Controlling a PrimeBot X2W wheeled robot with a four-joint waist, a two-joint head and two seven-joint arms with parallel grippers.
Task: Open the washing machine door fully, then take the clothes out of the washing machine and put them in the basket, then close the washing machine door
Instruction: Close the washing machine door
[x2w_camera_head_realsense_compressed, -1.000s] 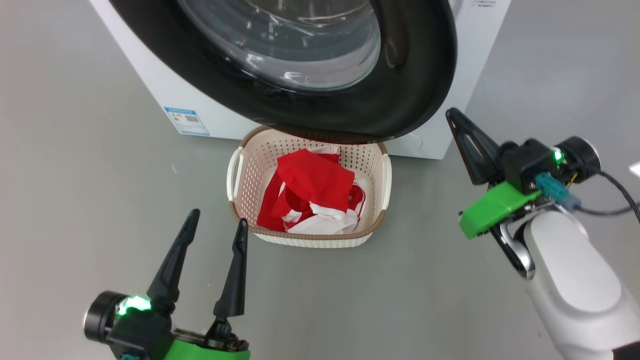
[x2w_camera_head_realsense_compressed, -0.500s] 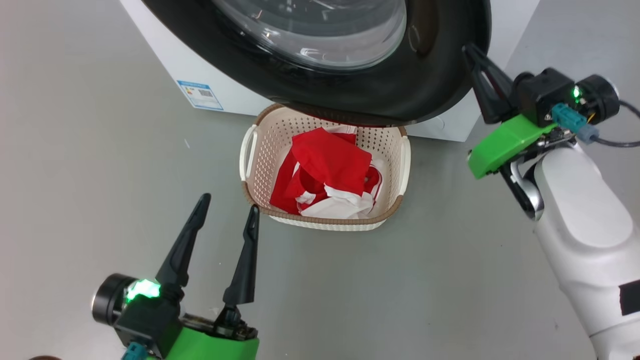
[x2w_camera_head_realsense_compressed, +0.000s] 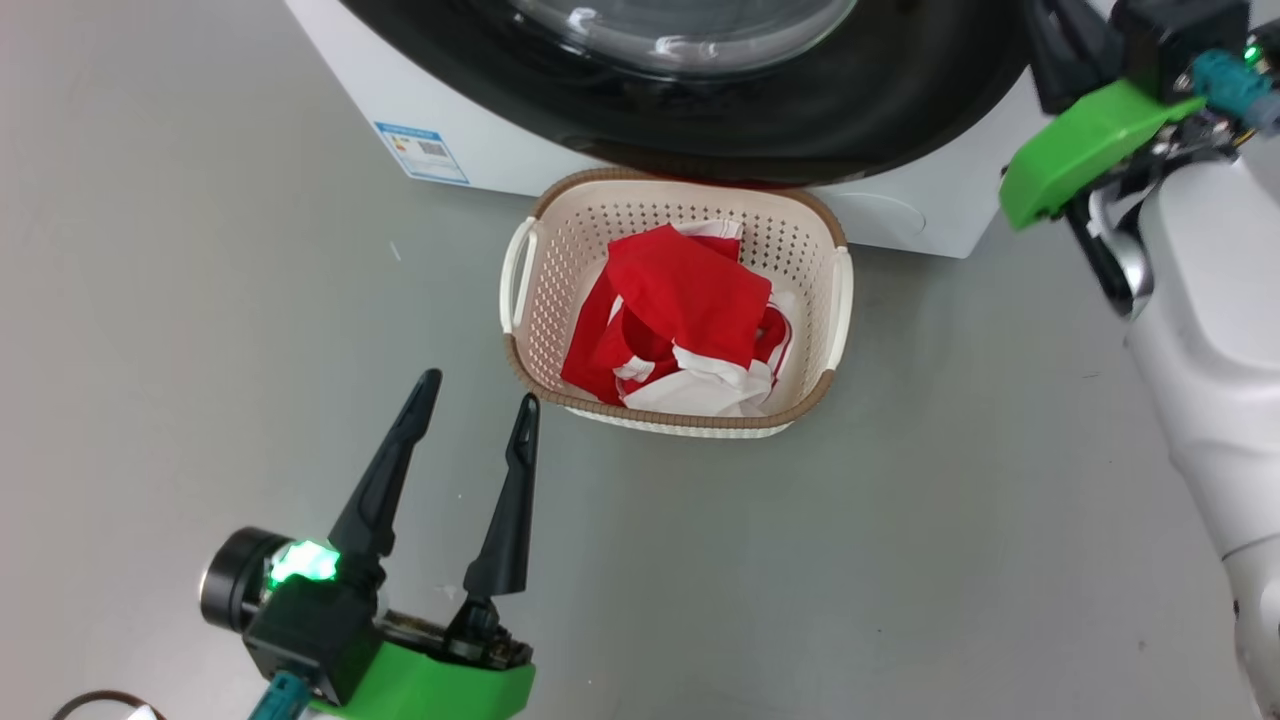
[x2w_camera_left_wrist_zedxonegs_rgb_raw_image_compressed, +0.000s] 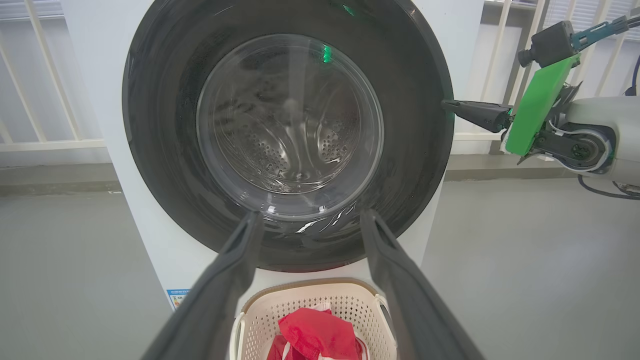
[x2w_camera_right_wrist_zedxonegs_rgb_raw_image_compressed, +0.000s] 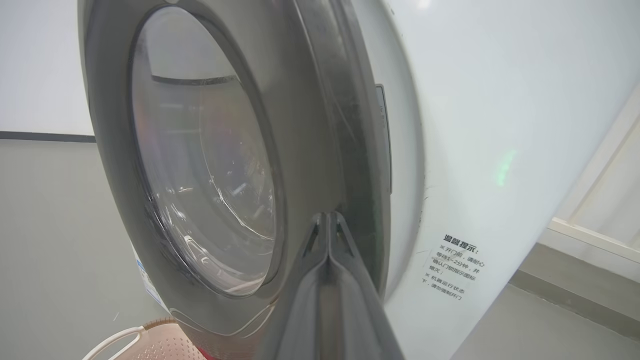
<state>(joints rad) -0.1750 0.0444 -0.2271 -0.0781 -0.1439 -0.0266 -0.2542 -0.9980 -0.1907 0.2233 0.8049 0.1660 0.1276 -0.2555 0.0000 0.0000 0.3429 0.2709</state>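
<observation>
Closing underway: right gripper (x2w_camera_right_wrist_zedxonegs_rgb_raw_image_compressed: 328, 216), fingers pinched together, is touching the washing machine door (x2w_camera_left_wrist_zedxonegs_rgb_raw_image_compressed: 287, 125) at its right edge, door lying leftward. Left gripper (x2w_camera_head_realsense_compressed: 479, 390) is hanging open, farther off. Clothes (x2w_camera_head_realsense_compressed: 685, 300) are sitting in the basket (x2w_camera_head_realsense_compressed: 690, 425).

The clothes (x2w_camera_head_realsense_compressed: 685, 300) lie in the basket (x2w_camera_head_realsense_compressed: 690, 425) before the washing machine (x2w_camera_head_realsense_compressed: 905, 212).

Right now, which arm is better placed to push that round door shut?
Right, probably: the right end effector, shut, sits at the rim of the washing machine door; the left end effector hangs open, up at door height.
</observation>
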